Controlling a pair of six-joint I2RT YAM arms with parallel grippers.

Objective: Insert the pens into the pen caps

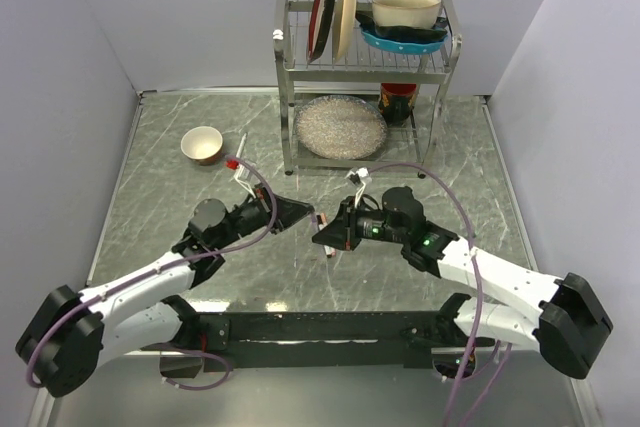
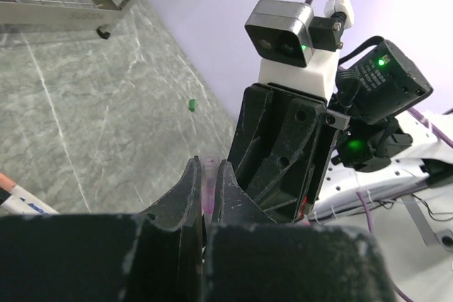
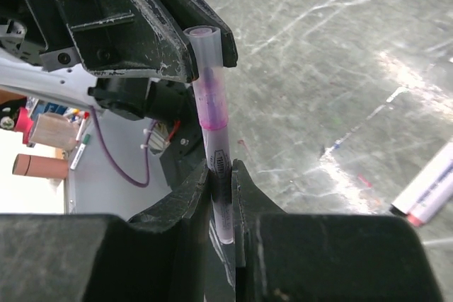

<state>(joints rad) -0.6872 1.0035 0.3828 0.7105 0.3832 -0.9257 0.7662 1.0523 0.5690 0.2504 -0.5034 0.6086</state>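
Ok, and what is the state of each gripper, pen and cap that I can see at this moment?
left gripper: shut on the held pen's upper end.
right gripper: shut on the held pen's lower part.
held pen: upright, off the table, between both grippers.
second pen: lying flat on the table, not gripped.
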